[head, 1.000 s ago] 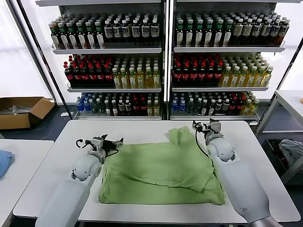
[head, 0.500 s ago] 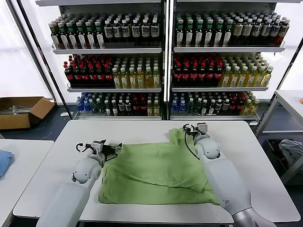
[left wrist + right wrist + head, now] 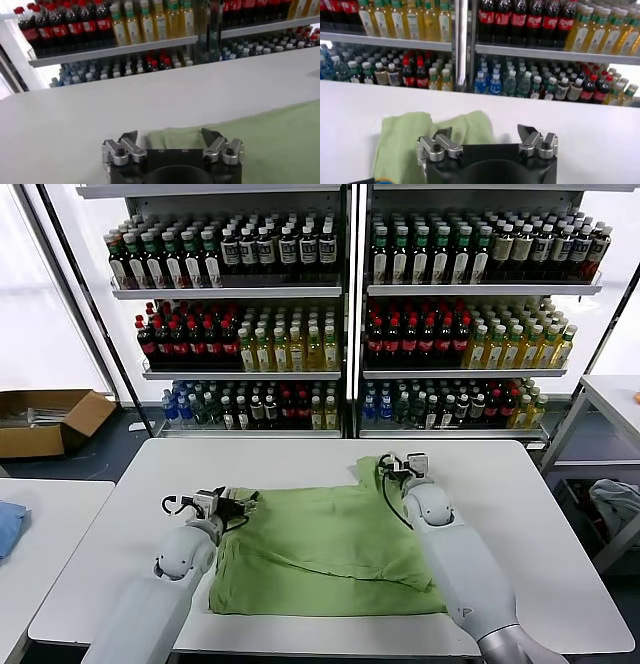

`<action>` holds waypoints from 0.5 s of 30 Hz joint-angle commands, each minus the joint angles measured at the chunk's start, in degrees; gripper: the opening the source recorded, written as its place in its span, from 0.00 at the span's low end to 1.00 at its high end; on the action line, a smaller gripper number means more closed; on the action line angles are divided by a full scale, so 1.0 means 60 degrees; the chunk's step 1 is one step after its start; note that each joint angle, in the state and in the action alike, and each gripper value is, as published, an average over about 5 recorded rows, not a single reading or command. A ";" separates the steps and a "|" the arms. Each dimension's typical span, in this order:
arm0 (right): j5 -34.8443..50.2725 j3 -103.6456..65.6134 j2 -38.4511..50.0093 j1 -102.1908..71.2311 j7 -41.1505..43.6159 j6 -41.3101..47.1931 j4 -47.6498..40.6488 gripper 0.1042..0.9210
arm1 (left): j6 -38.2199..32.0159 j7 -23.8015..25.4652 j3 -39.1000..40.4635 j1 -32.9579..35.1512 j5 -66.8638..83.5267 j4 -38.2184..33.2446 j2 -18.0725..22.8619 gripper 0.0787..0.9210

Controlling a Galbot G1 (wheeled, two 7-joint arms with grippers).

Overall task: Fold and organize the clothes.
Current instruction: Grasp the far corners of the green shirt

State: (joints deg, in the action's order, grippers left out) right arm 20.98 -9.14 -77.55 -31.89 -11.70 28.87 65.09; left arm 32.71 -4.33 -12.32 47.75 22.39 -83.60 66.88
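Observation:
The clothes are one light green shirt (image 3: 330, 549), lying partly folded on the white table (image 3: 520, 524). My left gripper (image 3: 240, 506) is low at the shirt's far left corner, jaws open. In the left wrist view the green cloth (image 3: 280, 140) spreads ahead between the open fingertips of the left gripper (image 3: 169, 137). My right gripper (image 3: 395, 467) hovers at the raised sleeve at the shirt's far right corner, also open. The right wrist view shows that sleeve (image 3: 415, 137) beside and under one finger of the right gripper (image 3: 485, 132), with bare table under the other. Nothing is held.
Shelves of bottles (image 3: 340, 314) stand behind the table. A cardboard box (image 3: 45, 419) sits on the floor at the left. A blue cloth (image 3: 8, 524) lies on a side table at the left, and a grey-blue bundle (image 3: 615, 502) at the right.
My right arm has swung left, bringing its gripper over the sleeve. The left gripper has slid slightly nearer along the shirt's left corner. The shirt's right side is now partly hidden by my right arm.

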 commanded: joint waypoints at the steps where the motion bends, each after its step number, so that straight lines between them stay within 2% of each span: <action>1: -0.0054 -0.0030 -0.0081 -0.0258 -0.0048 0.0114 0.0190 0.74 | 0.0054 -0.0008 0.0031 0.0211 0.0030 0.0059 0.0097 0.71; 15: -0.0016 -0.0136 0.0066 -0.0923 -0.0147 0.0236 0.1284 0.24 | -0.0022 0.0002 -0.0069 0.0453 0.0261 0.0001 0.0188 0.23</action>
State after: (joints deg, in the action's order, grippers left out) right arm 20.79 -9.92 -77.12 -35.81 -12.51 29.95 69.73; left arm 32.62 -4.18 -12.65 49.92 23.50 -83.85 67.86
